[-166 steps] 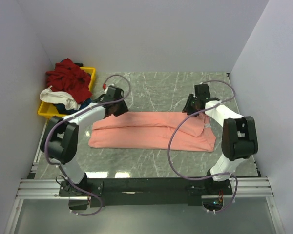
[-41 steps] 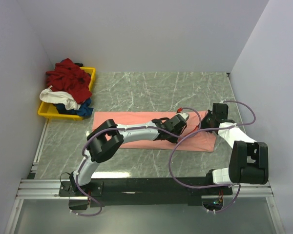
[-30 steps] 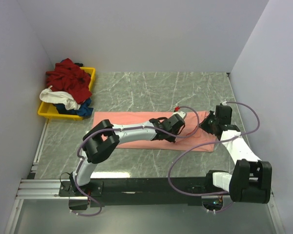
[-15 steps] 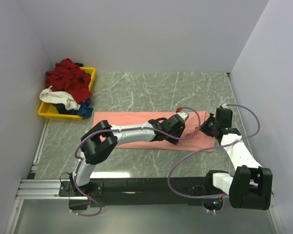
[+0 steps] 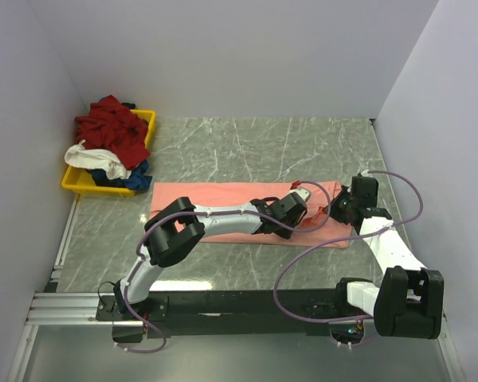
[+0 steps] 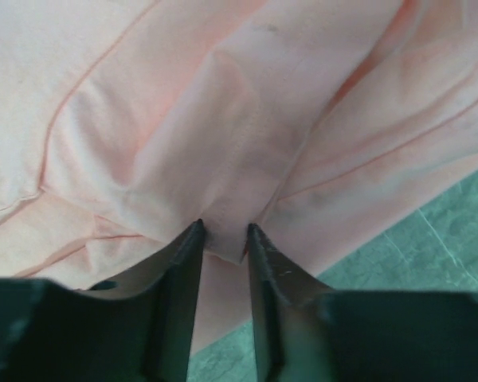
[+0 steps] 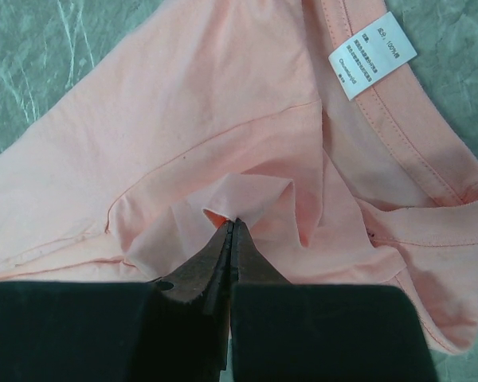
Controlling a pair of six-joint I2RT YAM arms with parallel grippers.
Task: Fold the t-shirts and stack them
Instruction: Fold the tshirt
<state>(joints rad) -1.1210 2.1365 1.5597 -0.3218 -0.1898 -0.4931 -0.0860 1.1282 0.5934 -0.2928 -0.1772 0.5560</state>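
Note:
The salmon-pink t-shirt (image 5: 215,199) lies as a long folded strip across the middle of the table. My left arm reaches across it, and the left gripper (image 5: 305,215) is at its right part. In the left wrist view the gripper (image 6: 223,231) is closing on a raised ridge of the pink cloth (image 6: 247,135). My right gripper (image 5: 335,208) is at the shirt's right end. In the right wrist view it (image 7: 231,223) is shut on a lifted fold of the pink shirt (image 7: 223,119), near the white neck label (image 7: 372,56).
A yellow tray (image 5: 72,183) at the back left holds a dark red shirt (image 5: 107,127), a white one (image 5: 84,155) and a blue one (image 5: 127,177). White walls close in the left, back and right sides. The marble table (image 5: 263,147) shows behind the shirt.
The left arm has swung from the shirt's left end across to its right part. The shirt is still a long strip. The right gripper has shifted slightly and lifted a fold.

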